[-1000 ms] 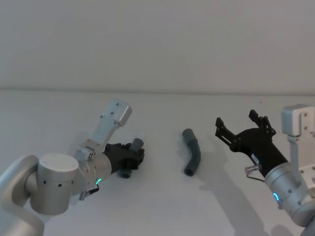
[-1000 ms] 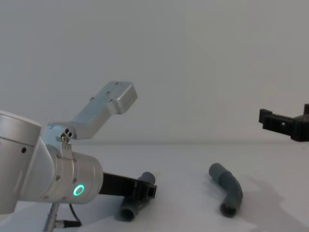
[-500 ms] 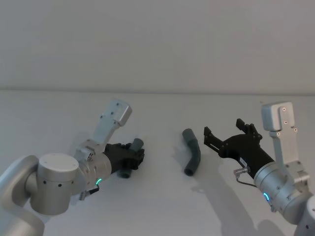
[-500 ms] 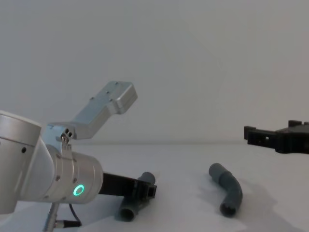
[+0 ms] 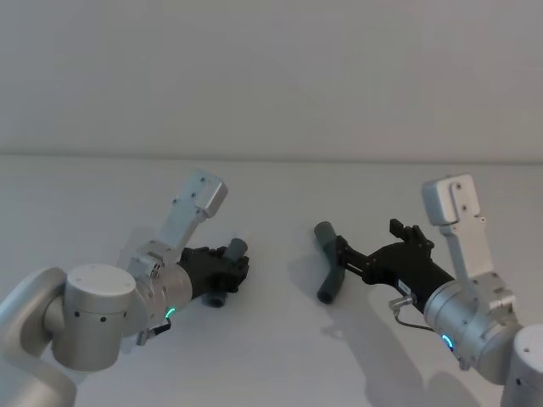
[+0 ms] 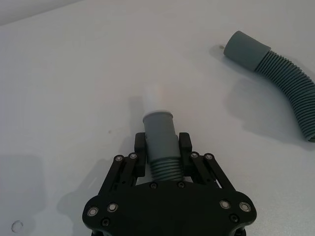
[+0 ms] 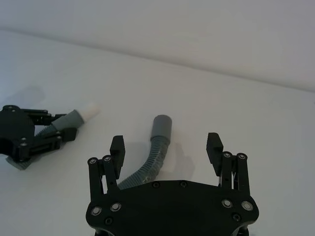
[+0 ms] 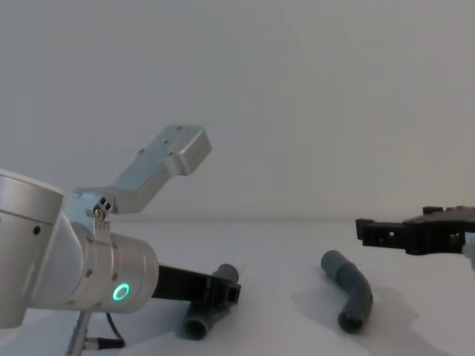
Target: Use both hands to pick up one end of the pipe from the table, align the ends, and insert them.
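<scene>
The pipe lies in two ribbed dark grey pieces on the white table (image 5: 271, 365). My left gripper (image 6: 162, 143) is shut on the left piece (image 6: 160, 132), just behind its grey cuff with the white tip (image 6: 152, 96); this piece rests low on the table (image 5: 235, 248). The right piece (image 5: 332, 263) lies bent and free, its open-mouthed cuff (image 7: 161, 126) pointing away. My right gripper (image 5: 370, 242) hovers open just above and to the right of it, and its fingers (image 7: 117, 147) are not yet astride the hose.
Plain pale wall runs behind the table. Bare white surface stretches between the two pieces and all around them. The left arm's silver body (image 8: 82, 282) looms large at the chest view's lower left.
My right gripper has swung left and down, from well right of the right piece to just above and right of it, still open. The left gripper and both pieces have stayed put.
</scene>
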Controlling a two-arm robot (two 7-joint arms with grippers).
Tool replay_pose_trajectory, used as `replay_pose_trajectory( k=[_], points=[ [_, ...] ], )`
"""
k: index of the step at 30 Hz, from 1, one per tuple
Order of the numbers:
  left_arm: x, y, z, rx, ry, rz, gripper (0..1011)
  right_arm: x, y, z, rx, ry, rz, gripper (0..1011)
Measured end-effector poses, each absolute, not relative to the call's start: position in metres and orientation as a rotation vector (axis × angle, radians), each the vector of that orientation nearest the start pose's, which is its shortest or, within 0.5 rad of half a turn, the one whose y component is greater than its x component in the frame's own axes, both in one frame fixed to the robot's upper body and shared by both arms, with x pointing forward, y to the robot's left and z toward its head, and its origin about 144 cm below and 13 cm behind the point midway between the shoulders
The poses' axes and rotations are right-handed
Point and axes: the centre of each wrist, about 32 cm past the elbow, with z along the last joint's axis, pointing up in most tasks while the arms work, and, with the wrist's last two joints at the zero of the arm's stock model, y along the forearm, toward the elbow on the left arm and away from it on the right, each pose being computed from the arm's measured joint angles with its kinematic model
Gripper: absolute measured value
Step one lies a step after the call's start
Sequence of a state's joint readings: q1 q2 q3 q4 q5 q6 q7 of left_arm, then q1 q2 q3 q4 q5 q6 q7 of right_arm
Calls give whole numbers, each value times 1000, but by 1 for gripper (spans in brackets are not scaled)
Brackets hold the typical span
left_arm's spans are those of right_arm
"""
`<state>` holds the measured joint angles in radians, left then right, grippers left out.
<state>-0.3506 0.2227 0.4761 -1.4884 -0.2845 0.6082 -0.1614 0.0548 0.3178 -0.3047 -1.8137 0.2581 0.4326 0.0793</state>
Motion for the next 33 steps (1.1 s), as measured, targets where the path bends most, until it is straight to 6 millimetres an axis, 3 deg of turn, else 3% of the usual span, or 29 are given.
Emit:
replay_pose_trajectory(
  k=[33],
  points=[
    [523,154,1206,434,243,969,379,470,-165,1210,-333,230,-1202,1003]
  ],
)
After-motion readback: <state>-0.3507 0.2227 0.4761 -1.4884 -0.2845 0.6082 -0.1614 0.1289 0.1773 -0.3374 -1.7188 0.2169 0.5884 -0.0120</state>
